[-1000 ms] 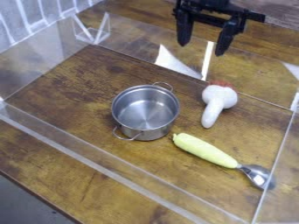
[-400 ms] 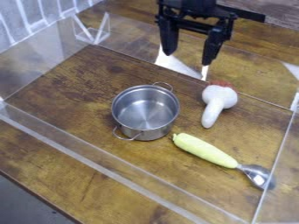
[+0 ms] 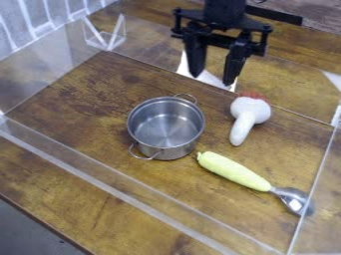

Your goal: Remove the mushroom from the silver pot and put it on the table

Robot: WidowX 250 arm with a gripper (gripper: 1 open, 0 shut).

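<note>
Right of centre in the only view, the mushroom lies on its side on the table, outside the silver pot and just apart from its right rim. Its thick white stem points toward the lower left, and the rounded cap, showing a sliver of reddish-brown at its upper edge, faces the upper right. The pot sits at mid-frame, shiny and low-walled, with nothing visible inside and a small handle at its lower left and upper right.

Clear plastic walls fence the wood planks on every side. Bare boards stretch across the left and upper left, and there is a narrower strip between the pot and the near wall. At lower right a yellow-green corn piece lies diagonally, touching a metal spoon end close to the right wall.

At the top centre the black claw hangs above the table, fingers pointing down and standing apart with nothing between them. Its upper body is cut off by the top edge.
</note>
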